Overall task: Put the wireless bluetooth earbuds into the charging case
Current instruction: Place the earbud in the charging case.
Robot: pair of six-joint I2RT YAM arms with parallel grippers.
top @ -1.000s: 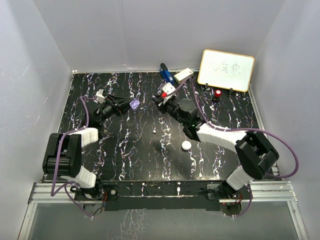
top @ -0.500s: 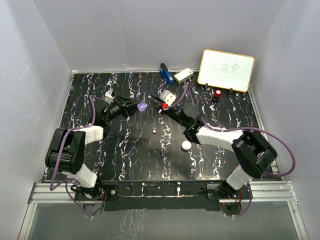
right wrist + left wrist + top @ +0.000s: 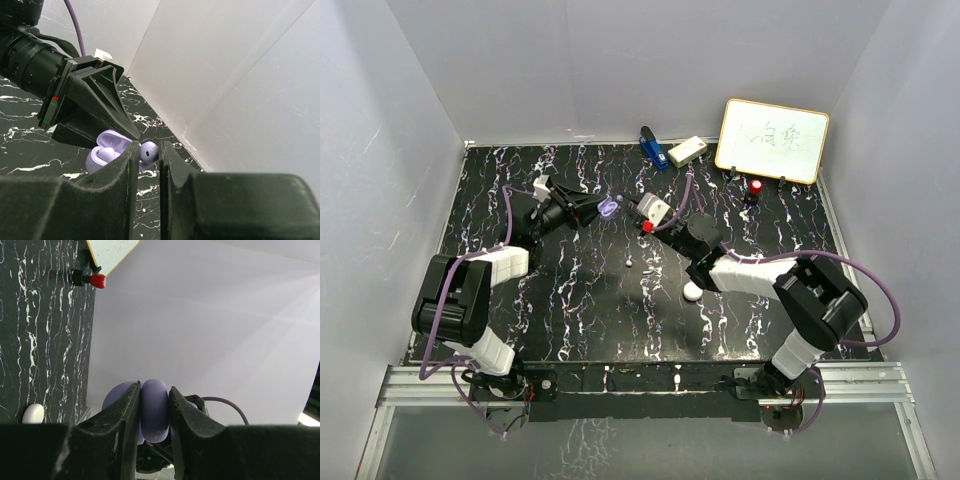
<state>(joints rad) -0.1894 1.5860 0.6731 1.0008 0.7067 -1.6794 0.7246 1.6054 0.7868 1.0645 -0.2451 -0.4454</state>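
Note:
My left gripper [image 3: 601, 210] is shut on an open pale purple charging case [image 3: 610, 209] and holds it above the table's middle back. The case fills the gap between its jaws in the left wrist view [image 3: 154, 410]. My right gripper [image 3: 630, 214] is shut on a pale purple earbud [image 3: 148, 152], held right beside the case's open mouth [image 3: 106, 152]. One purple bud seems to sit inside the case. A white round case [image 3: 692, 291] lies on the table, and a tiny white bud [image 3: 631, 263] lies left of it.
A whiteboard [image 3: 773, 139] stands at the back right with a red-capped knob [image 3: 756, 187] in front of it. A blue object [image 3: 651, 147] and a white box [image 3: 686, 151] lie at the back edge. White walls enclose the table.
My left gripper has carried the purple case to the right. My right gripper has moved left and nearer, so the earbud now sits next to the open case.

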